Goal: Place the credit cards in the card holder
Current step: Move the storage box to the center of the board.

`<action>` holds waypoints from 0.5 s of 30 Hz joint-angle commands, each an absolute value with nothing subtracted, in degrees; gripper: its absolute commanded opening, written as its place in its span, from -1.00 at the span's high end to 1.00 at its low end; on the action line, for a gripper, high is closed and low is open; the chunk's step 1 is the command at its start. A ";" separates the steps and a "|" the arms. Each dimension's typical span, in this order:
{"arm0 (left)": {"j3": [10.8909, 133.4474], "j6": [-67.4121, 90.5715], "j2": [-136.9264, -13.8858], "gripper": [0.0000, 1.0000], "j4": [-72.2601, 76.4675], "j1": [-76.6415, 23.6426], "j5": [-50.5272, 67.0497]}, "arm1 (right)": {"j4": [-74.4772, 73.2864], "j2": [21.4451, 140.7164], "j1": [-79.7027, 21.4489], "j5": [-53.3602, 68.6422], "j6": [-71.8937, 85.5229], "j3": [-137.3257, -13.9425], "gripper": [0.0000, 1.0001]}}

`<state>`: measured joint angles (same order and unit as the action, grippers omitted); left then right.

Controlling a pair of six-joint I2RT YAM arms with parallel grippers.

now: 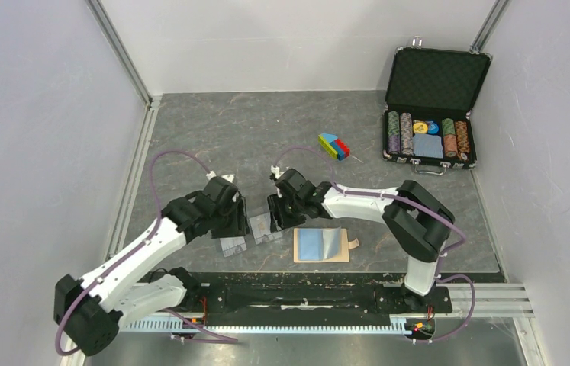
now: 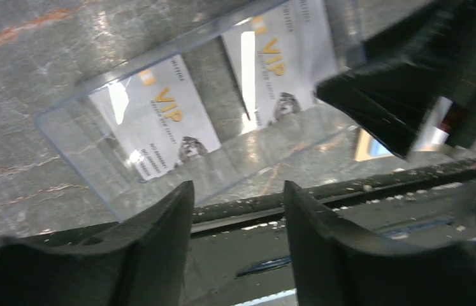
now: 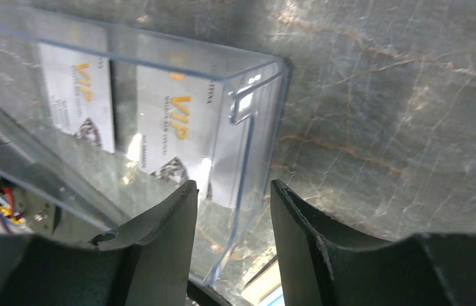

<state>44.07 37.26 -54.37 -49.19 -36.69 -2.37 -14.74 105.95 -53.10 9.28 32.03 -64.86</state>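
Two pale credit cards marked VIP lie side by side inside a clear plastic box point(image 1: 251, 232). One card point(image 2: 158, 121) is on the left and the other card point(image 2: 286, 57) is beside it; the right wrist view shows both cards point(image 3: 178, 127) too. The card holder point(image 1: 321, 245) lies unfolded to the right, blue-white panels up. My left gripper point(image 2: 238, 188) hovers open at the box's left end with nothing between its fingers. My right gripper point(image 3: 234, 186) stands open at the other end, with the box's end wall point(image 3: 245, 210) between its fingers and unclamped.
An open black poker-chip case point(image 1: 430, 114) stands at the back right. A coloured toy block point(image 1: 333, 146) lies behind the grippers. The arms' base rail point(image 1: 304, 293) runs along the near edge. Enclosure walls close in both sides.
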 commanded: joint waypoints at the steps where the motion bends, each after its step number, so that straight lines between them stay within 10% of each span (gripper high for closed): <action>1: 45.09 35.95 -60.63 -0.12 -46.79 -34.82 -5.77 | -6.62 100.66 -53.79 11.84 35.28 -61.57 0.03; 15: 58.95 23.91 -86.38 -0.15 -41.81 -32.35 -3.21 | 5.33 98.32 -55.37 17.97 40.86 -54.65 0.03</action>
<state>53.76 29.95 -83.22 -44.29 -32.53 -4.14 -1.89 100.75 -54.70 14.52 37.82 -56.31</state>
